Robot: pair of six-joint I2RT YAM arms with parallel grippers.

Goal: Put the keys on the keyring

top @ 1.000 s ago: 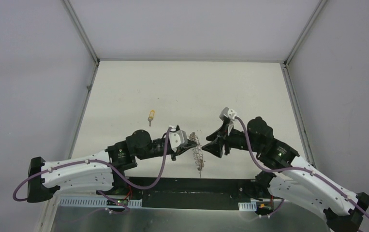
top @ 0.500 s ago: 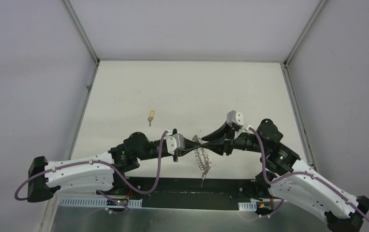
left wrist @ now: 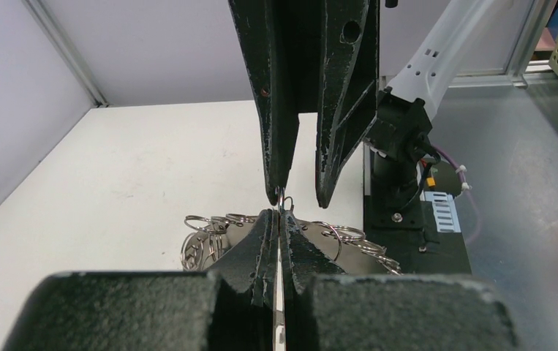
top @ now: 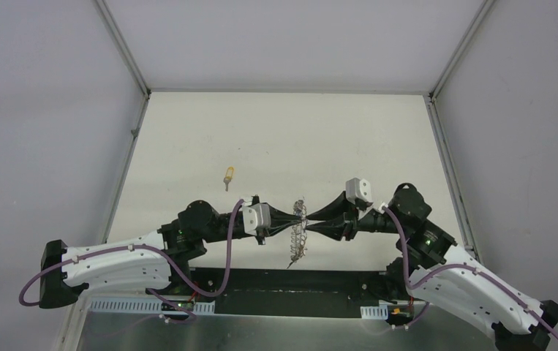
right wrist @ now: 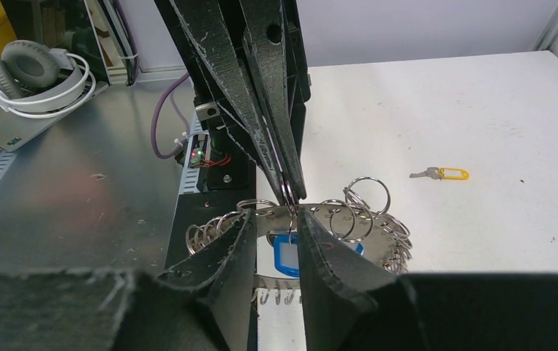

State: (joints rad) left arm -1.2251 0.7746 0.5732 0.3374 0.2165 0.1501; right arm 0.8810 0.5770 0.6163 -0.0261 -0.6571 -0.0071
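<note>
Close to the near edge of the white table (top: 349,139), the large grey keyring, a stiff metal band with small loops along its edge, hangs between the two arms, held up by its top and trailing toward the near side. The left gripper (top: 297,216) is pinched tight on one thin loop at the top of it. The right gripper (top: 308,221) meets it tip to tip from the right, jaws partly apart and straddling that same loop, with nothing visibly clamped between them. Through their gap, in the right wrist view, a blue-tagged silver key (right wrist: 287,260) sits under the band; whether it is threaded on I cannot tell. The ring looks light, floppy and slippery, so a single loop's wire is the place to pinch, not the band. Farther off to the left, a small silver key with a yellow plastic head (top: 228,176) lies alone, well apart. It seems light and flat, and is probably best taken by its head.
</note>
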